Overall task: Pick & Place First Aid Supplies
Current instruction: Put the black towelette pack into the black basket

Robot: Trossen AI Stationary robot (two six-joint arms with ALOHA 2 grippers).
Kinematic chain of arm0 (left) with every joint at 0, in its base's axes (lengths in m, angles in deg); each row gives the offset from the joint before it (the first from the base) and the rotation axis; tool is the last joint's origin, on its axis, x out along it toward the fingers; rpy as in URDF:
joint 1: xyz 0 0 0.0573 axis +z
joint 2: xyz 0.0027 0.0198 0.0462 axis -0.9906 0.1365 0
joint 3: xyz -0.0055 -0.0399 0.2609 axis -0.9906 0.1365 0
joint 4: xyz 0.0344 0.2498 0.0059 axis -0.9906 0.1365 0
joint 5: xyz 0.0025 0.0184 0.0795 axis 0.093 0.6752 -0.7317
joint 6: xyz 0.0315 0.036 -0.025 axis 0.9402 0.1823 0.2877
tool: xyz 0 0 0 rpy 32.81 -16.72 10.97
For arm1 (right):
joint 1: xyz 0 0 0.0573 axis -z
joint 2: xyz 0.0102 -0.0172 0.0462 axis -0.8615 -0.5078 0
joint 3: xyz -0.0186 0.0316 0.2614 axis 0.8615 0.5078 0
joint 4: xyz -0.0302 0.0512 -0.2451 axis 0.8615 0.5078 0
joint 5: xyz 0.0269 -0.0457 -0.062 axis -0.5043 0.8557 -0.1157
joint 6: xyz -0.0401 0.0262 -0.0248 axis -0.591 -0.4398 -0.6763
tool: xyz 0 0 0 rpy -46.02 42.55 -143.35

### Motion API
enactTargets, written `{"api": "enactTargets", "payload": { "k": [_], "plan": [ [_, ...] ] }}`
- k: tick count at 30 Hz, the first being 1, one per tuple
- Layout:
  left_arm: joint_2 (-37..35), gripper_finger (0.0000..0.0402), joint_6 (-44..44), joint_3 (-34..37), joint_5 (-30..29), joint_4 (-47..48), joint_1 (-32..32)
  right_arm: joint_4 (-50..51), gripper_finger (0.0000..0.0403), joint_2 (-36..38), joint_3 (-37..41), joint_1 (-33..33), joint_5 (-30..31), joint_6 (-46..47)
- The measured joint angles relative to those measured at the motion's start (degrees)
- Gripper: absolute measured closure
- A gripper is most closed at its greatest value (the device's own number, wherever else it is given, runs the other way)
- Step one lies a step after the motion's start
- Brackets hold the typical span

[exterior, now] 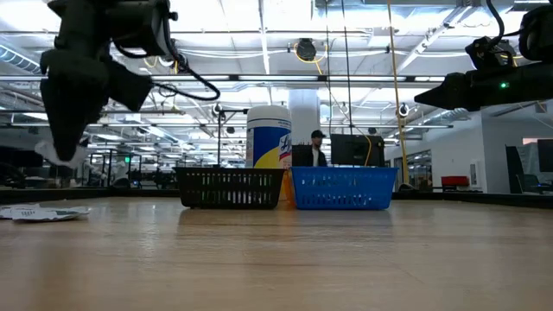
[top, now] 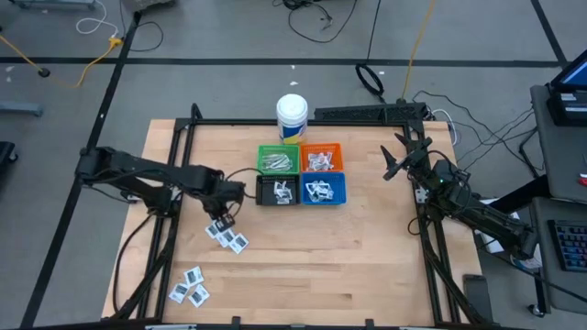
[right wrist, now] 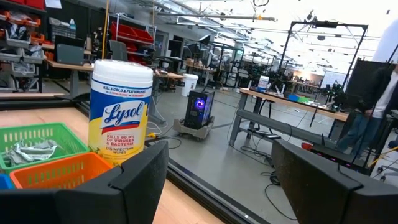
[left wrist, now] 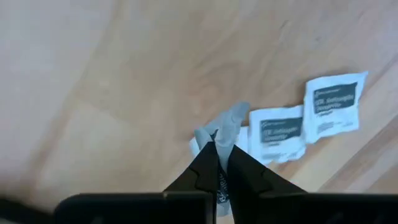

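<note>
Four bins (top: 300, 174), one tub (top: 292, 116) (white), two arms (top: 138, 174).

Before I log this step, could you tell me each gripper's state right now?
Left gripper: shut on a white sachet.
Right gripper: open, holding nothing.

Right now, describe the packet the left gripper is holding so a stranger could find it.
Start at the four bins, at the black bin; the left gripper hangs just to its front-left. The held packet is the crumpled white sachet pinched between its shut fingers, lifted off the wood, unlike the flat packets below.
</note>
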Motion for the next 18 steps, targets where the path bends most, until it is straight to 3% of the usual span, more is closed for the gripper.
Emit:
{"api": "enactTargets", "payload": {
  "k": [11, 18],
  "plan": [
    [-4.0, 0.0389, 3.1, -6.8, -2.9, 13.1, 4.7, 0.0, 0.0124, 0.0, 0.0, 0.0, 0.0, 0.0],
    [6.0, 0.0392, 10.5, -13.9, -4.0, 13.7, 6.6, 0.0, 0.0124, 0.0, 0.0, 0.0, 0.0, 0.0]
  ]
}}
